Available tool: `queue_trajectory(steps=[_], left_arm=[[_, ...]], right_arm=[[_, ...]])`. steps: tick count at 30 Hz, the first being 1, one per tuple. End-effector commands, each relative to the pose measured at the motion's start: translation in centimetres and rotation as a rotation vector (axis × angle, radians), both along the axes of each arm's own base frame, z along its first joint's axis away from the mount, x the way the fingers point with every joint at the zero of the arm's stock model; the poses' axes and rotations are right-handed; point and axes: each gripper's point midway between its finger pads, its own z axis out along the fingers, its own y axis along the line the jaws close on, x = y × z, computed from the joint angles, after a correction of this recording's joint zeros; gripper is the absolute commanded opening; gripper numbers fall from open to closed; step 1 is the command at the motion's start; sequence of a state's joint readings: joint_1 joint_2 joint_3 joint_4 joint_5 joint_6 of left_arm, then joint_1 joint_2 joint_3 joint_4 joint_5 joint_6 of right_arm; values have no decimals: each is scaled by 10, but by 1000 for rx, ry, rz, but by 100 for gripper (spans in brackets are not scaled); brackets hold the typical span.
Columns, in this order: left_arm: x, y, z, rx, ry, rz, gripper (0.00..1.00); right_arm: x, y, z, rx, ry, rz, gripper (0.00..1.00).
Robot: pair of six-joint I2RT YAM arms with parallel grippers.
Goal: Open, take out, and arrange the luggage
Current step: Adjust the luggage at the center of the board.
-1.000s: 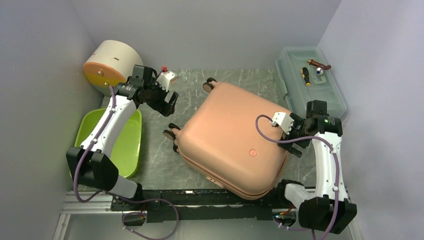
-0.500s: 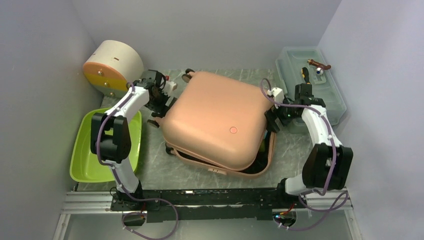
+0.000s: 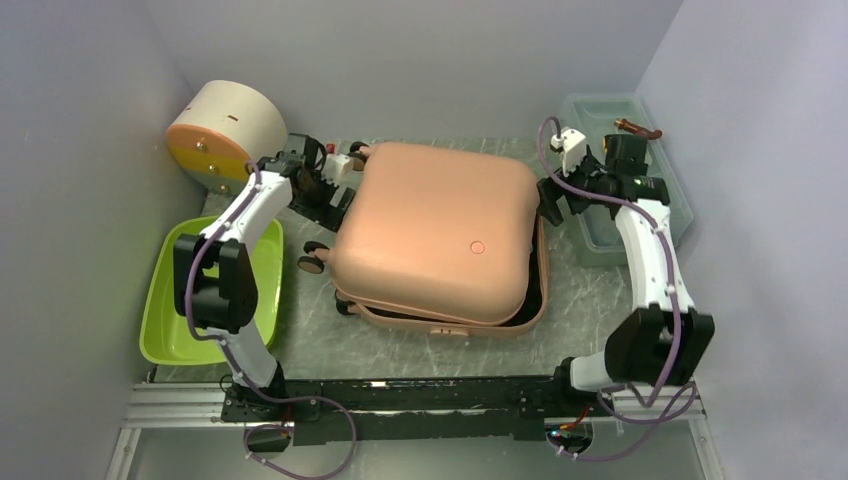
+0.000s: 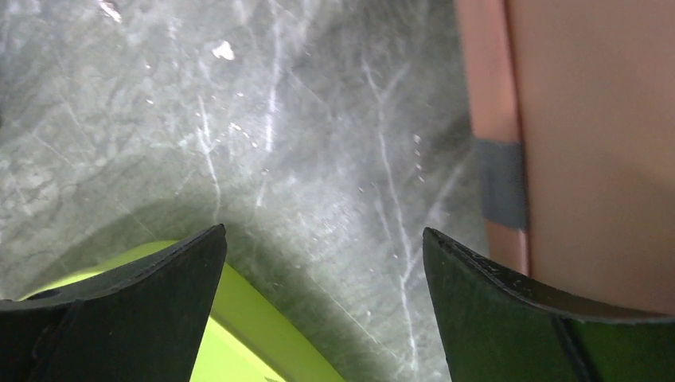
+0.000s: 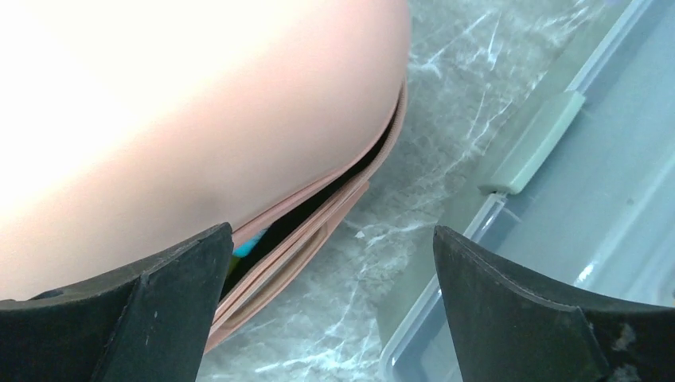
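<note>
Surface: grey marbled table [image 3: 400, 345] with a metal rail [image 3: 180, 400] along its near edge. Plain grey walls [image 3: 420, 60] stand on three sides.

Suitcase [image 3: 430, 235]: pink hard shell, lying flat mid-table between the two pincers, with its wheels [image 3: 312, 262] on the left pincer's side. The top shell sits ajar, with a dark gap along the near and right edges. The right wrist view shows black inside that gap and a scrap of something teal [image 5: 248, 241], too little to say what it is.

Left pincer [image 3: 328, 195]: jaws apart, nothing between them, just beside the suitcase's far left corner. The green tub [image 3: 165, 320] lies to its left, back toward the arm base. The cream round box [image 3: 225, 125] with an orange front is just left of it, by the far wall.

Right pincer [image 3: 550, 203]: jaws apart, gripping nothing, at the suitcase's far right corner over the gap edge. The grey-green toolbox [image 3: 600, 235] is directly right of it, lid on, latch [image 5: 533, 143] in view. Contents can't be made out through the plastic. A small brown item [image 3: 638, 127] lies on the lid beyond the pincer.
</note>
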State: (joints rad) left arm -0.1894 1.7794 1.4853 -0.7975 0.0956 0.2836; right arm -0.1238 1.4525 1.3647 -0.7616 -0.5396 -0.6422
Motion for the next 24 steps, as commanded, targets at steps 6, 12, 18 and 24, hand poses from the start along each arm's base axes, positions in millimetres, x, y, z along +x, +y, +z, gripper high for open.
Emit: queue_trajectory(steps=[6, 12, 18, 24], left_arm=[[-56, -43, 24, -208, 73, -129, 99], [-68, -63, 22, -297, 119, -161, 99], [-70, -85, 9, -337, 155, -196, 99], [-53, -103, 6, -388, 167, -189, 99]], right_arm=[[-57, -1, -25, 21, 146, -22, 98], [-53, 11, -62, 148, 272, -24, 80], [-36, 19, -79, 233, 346, -46, 59], [-13, 21, -90, 258, 375, -80, 41]])
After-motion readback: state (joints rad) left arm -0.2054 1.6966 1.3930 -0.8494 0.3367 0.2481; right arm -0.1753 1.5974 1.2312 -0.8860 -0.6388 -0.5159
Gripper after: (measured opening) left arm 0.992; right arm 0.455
